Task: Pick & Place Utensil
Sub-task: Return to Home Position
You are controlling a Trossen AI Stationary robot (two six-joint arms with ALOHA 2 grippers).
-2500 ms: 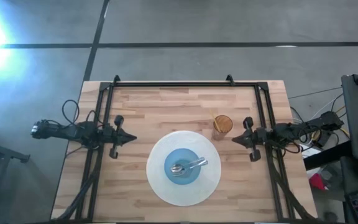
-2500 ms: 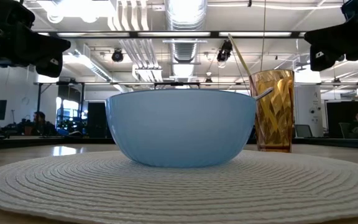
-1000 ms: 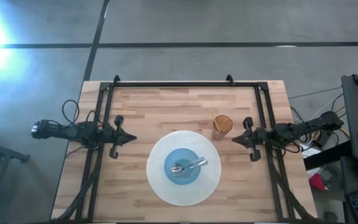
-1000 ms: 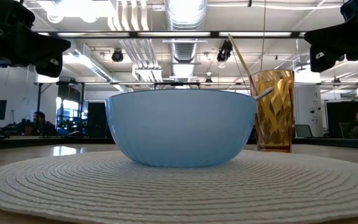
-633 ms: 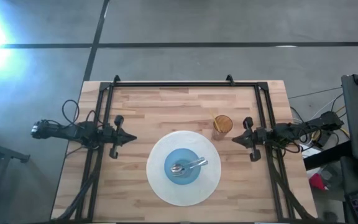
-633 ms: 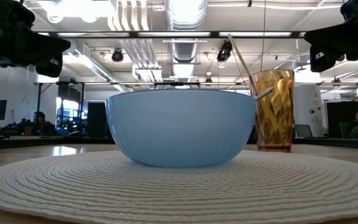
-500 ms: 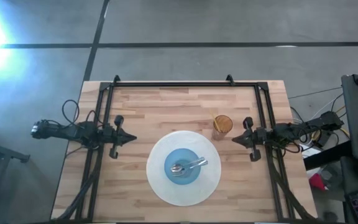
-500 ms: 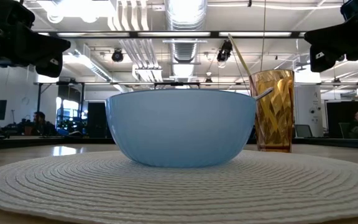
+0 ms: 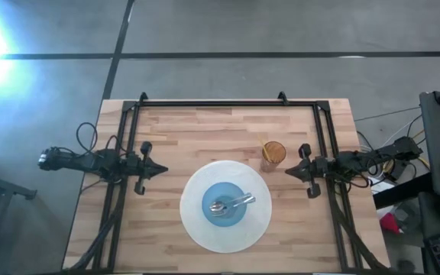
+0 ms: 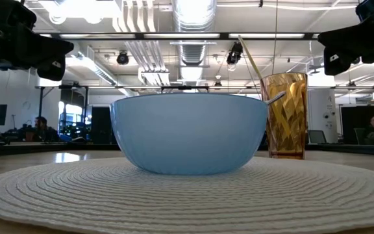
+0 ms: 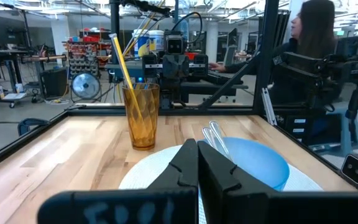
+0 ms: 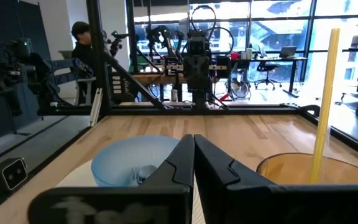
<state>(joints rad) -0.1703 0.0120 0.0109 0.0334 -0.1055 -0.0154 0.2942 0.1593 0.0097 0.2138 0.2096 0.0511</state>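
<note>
The left fingers point(image 11: 183, 169) were pressed together with no gap between them and held nothing. The right fingers point(image 12: 178, 163) were closed the same way and just as empty. Each pair pointed inward across the wooden worktop point(image 9: 205, 134) from its own side, hanging above the surface and touching nothing.

Between them, and a little toward the near edge, the blue bowl point(image 9: 211, 216) sat in the middle of the round white mat point(image 9: 197, 183), about equally far from either arm. The silver spoon point(image 9: 219, 206) and silver fork point(image 9: 244, 200) lay inside it. Their long axes ran roughly side to side, and their handles rose over the rim on the right arm's side.

An amber tumbler point(image 9: 273, 152) holding a yellow straw point(image 11: 124, 65) stood just off the mat's far right edge, near the right fingers but clear of them.

With both utensils in the bowl and both arms drawn to the sides, the placing looked finished, and nothing appeared left to grasp.
</note>
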